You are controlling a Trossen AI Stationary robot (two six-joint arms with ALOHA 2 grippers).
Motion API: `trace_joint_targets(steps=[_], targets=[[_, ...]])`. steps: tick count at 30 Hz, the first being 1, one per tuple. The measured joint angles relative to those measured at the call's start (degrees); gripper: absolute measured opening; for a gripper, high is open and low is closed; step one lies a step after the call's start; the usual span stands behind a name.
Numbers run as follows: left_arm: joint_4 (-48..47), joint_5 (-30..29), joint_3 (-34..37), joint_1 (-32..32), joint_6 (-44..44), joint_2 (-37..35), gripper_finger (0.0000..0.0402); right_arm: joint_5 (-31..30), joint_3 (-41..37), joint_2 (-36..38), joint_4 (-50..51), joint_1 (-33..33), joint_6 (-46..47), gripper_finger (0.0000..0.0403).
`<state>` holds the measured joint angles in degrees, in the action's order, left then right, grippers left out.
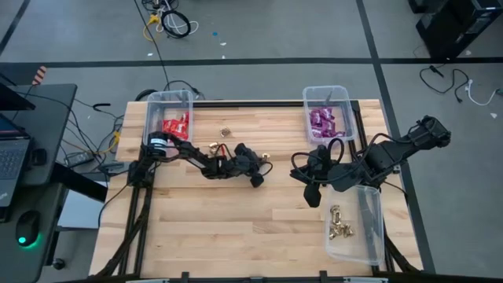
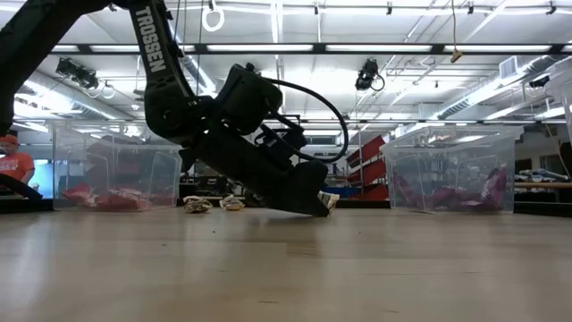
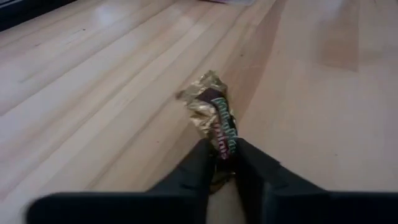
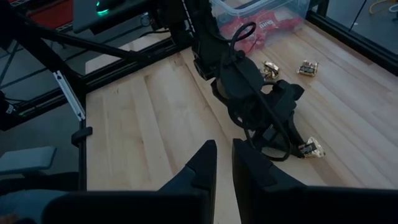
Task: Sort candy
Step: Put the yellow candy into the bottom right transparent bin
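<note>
While my left gripper (image 3: 222, 163) presses low on the table (image 1: 236, 228), its fingers pinch a gold foil-wrapped candy (image 3: 213, 117) lying flat between them. My right gripper (image 4: 224, 163) hovers nearby, fingers nearly together, holding nothing.

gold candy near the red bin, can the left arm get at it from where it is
Probably yes, but not right now. The gold candy lies bare on the table with nothing around it, close behind the left gripper, whose jaws are already shut on another gold piece.
</note>
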<state>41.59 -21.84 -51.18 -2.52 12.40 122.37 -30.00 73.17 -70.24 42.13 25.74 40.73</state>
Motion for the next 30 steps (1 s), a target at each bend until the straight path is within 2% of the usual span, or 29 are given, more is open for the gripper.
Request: trace_joint_targets(steps=[2, 4, 10, 16, 24, 30], targets=[[0.1, 0.2, 0.0, 0.0, 0.0, 0.0, 0.0033, 0.0, 0.0, 0.0, 0.0, 0.0, 0.0, 0.0038], [0.7, 0.6, 0.1, 0.1, -0.2, 0.0, 0.0013, 0.0, 0.0, 0.0, 0.0, 0.0, 0.0, 0.0038], [1.4, 2.3, 0.3, 1.5, -3.5, -1.1, 0.0015, 0.0, 0.0, 0.0, 0.0, 0.1, -0.9, 0.0038], [0.7, 4.1, 0.7, 4.1, -13.6, -5.6, 0.0012, 0.0, -1.7, -0.6, 0.1, 0.8, -6.0, 0.0038], [1.5, 3.9, 0.5, 7.6, -24.3, -9.4, 0.0012, 0.9, -2.3, -6.2, 0.8, 1.0, -10.6, 0.0040], [2.9, 3.6, 0.5, 9.5, -28.7, -11.6, 0.0012, 1.2, -2.3, -10.7, 0.8, 0.6, -6.9, 0.0051]])
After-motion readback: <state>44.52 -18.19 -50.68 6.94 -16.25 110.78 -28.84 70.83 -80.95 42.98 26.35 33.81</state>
